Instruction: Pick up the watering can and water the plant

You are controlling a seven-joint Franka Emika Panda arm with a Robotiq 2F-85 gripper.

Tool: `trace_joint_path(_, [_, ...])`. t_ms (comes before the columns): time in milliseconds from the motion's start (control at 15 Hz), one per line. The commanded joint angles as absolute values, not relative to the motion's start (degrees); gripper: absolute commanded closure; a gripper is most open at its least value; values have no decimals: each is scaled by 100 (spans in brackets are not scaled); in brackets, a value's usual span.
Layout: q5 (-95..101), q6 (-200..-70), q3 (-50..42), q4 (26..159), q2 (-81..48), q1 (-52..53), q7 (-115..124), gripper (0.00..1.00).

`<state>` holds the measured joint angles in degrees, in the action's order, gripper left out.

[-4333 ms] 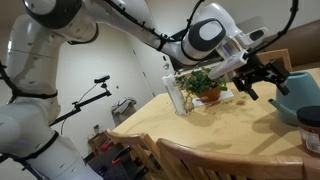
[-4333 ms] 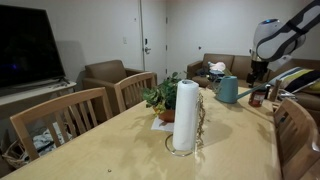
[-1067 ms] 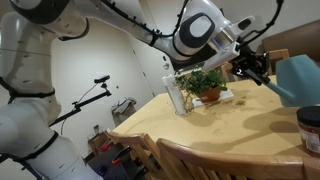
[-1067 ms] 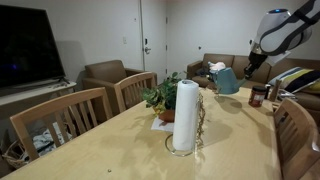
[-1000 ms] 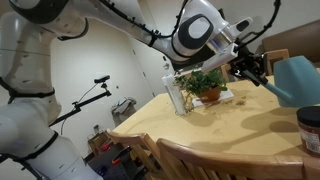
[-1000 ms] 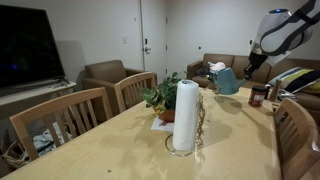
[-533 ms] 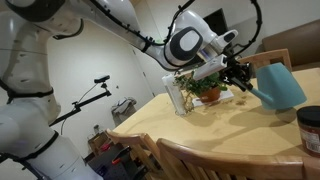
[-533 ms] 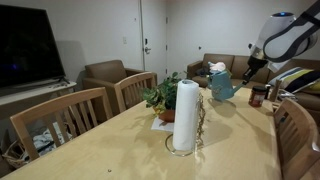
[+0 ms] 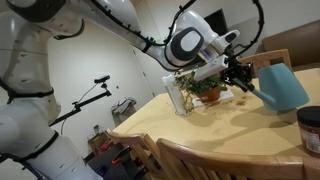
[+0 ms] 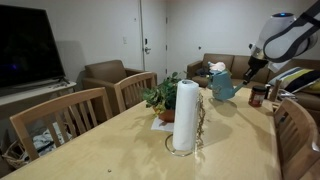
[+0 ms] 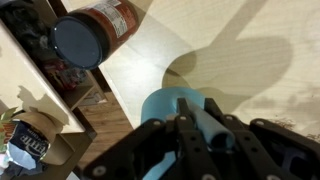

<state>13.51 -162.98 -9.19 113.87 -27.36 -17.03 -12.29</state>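
Observation:
The teal-blue watering can [image 9: 283, 85] hangs in the air above the table, tilted toward the plant. My gripper [image 9: 247, 76] is shut on its spout, which runs between the fingers in the wrist view. In an exterior view the watering can [image 10: 222, 85] floats a short way beyond the plant, with the gripper [image 10: 247, 73] at its side. The plant [image 9: 204, 82] is leafy green in a terracotta pot on a white tray [image 9: 226, 98]. In an exterior view the plant [image 10: 162, 97] is partly hidden behind a paper towel roll.
A tall paper towel roll [image 10: 185, 115] stands mid-table on a wire holder. A reddish-brown jar with a dark lid [image 9: 310, 128] stands near the table's edge, and the jar [image 11: 96, 32] lies top left in the wrist view. Chairs [image 10: 60, 122] line the table.
The arm has carried the watering can closer to the plant and slightly higher. The grip on the spout is new.

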Motion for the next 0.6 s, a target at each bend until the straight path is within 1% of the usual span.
trace_joint_path(0, [1269,-16292,-984,11388,-2733,-1633,-1287,78])
trace_joint_path(67, [1316,-16295,-1050,11396,-2741,-1560,-1187,94])
trace_joint_path(333, [972,-16395,-958,11556,-2737,-1479,-832,94])
trace_joint_path(533, [1002,-16546,-1051,11752,-2703,-1204,-501,94])
